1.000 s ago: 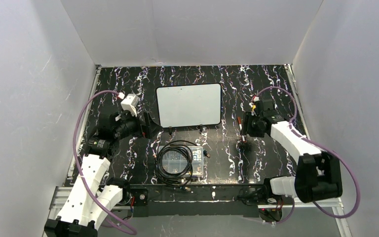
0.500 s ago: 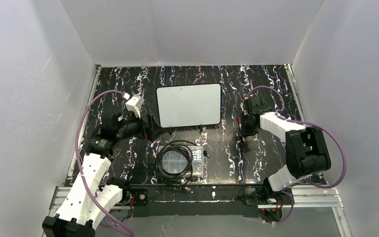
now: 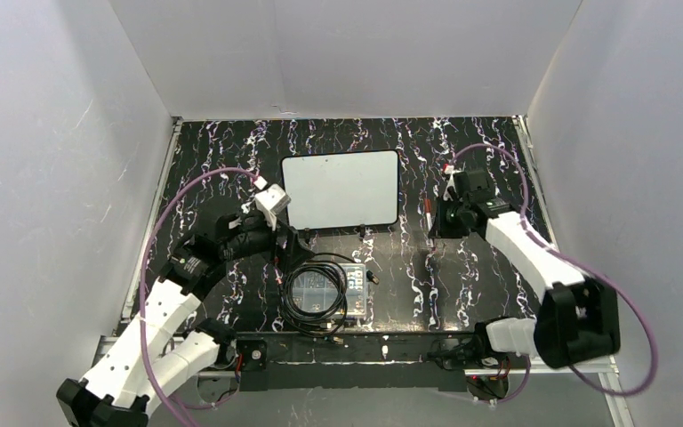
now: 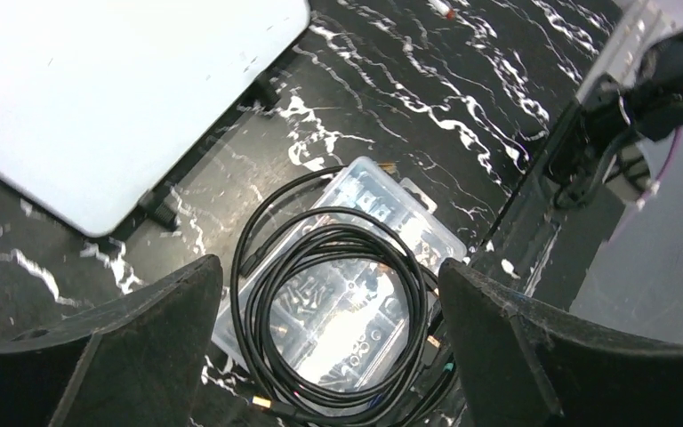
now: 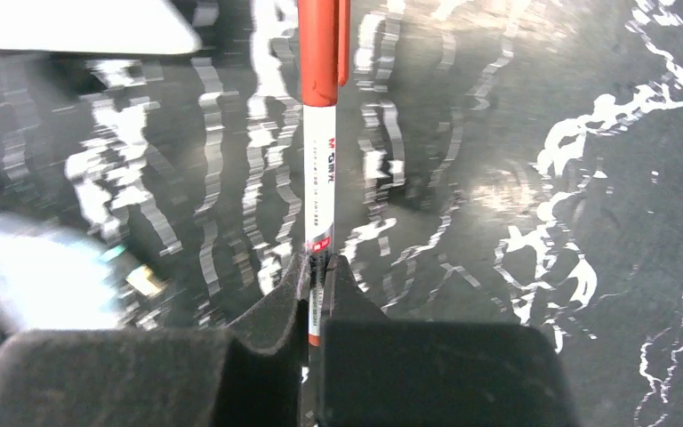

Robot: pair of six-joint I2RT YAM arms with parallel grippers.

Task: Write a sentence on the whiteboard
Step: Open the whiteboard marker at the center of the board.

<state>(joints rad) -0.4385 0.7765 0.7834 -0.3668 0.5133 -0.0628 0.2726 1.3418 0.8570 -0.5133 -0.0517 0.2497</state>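
While your right pincer (image 5: pixel 318 276) pinches the marker (image 5: pixel 318 178) by its tail and your left pincer (image 4: pixel 325 267) stands spread, note that the light, slick, stiff barrel may pivot there, so grip mid-barrel; the blank whiteboard (image 3: pixel 341 189), mid-worktop toward the far edge, looks easily pushed.

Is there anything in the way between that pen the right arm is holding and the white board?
Nothing visible. Only bare table lies between the marker in the right gripper and the whiteboard, though its red cap looks to be on.
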